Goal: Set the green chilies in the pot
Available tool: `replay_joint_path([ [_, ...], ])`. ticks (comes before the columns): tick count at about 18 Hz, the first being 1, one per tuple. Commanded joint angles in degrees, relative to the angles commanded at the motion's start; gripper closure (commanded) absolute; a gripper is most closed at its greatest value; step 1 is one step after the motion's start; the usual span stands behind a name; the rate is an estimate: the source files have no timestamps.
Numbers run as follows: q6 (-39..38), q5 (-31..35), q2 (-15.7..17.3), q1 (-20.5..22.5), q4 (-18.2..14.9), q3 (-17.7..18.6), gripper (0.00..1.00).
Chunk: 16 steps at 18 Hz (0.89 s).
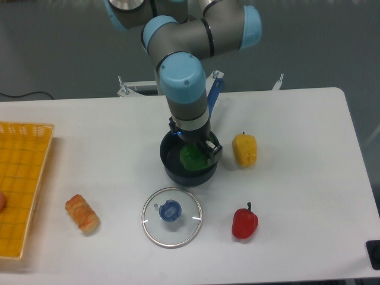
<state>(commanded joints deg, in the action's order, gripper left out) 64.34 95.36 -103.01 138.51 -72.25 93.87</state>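
The pot (172, 169), a small dark saucepan, stands at the middle of the table, its blue handle (215, 95) pointing away behind the arm. The green chilies (193, 158), glossy and bright green, hang from my gripper above the pot, a little right of its centre. My gripper (193, 144) hangs straight down over the pot with one finger on each side of the green chilies. The wrist hides the fingers' upper parts. The pads hold the vegetable up.
A yellow pepper (244, 150) lies just right of the pot and a red pepper (244, 222) nearer the front. The glass lid with a blue knob (171, 216) lies in front of the pot. A bread piece (82, 213) and a yellow basket (24, 184) are at the left.
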Motion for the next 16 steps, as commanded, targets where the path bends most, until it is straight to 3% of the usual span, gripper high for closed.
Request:
replay_joint_path([
  [6,-0.17,0.09,0.79,0.18,-0.09,1.23,0.42],
  [9,-0.44,0.35,1.4,-0.17,-0.09,3.95,0.42],
  [16,-0.61,0.53,1.06,-0.79,-0.18,4.04,0.42],
])
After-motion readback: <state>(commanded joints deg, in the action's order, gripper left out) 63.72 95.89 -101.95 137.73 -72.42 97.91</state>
